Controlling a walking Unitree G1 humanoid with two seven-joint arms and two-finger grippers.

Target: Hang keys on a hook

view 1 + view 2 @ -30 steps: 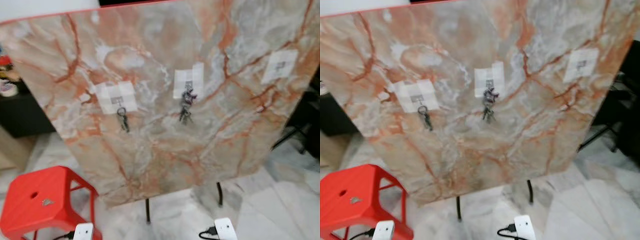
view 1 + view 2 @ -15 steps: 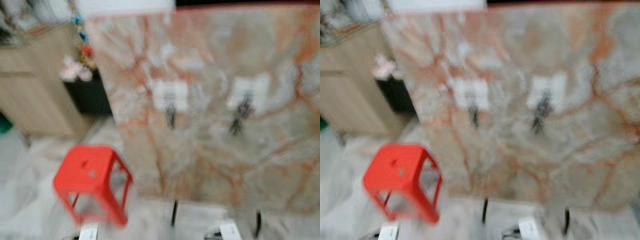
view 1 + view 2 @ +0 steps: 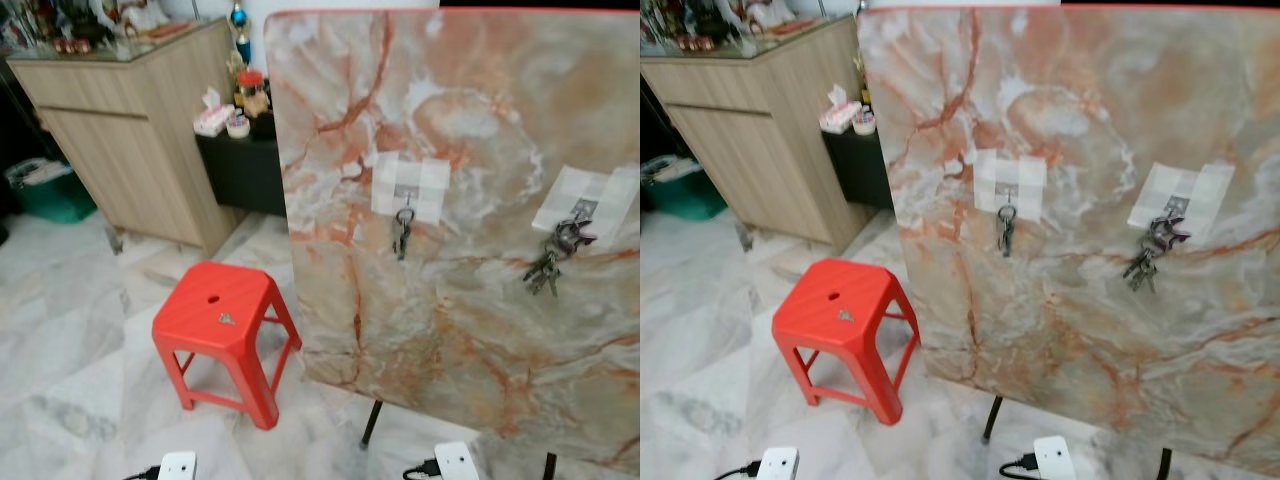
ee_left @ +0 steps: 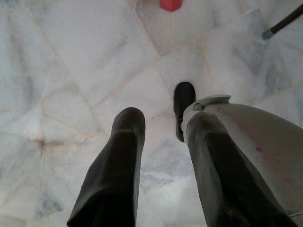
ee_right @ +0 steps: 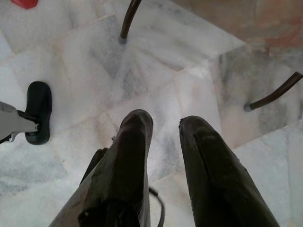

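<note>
Left gripper (image 4: 163, 125) hangs low, pointing at the marble floor (image 4: 71, 71), fingers slightly parted, holding nothing. Right gripper (image 5: 165, 125) the same: small gap between fingers, empty, aimed at the floor near the board's legs (image 5: 129, 19). Keys lie up and ahead of both grippers, on the marble board (image 3: 470, 330): one small set (image 3: 401, 232) mid-frame, a bigger bunch (image 3: 552, 258) at right edge, each apparently on a taped hook, though detail is small. Bunch lies nearer the right arm. Red stool (image 3: 222, 322) lower left.
</note>
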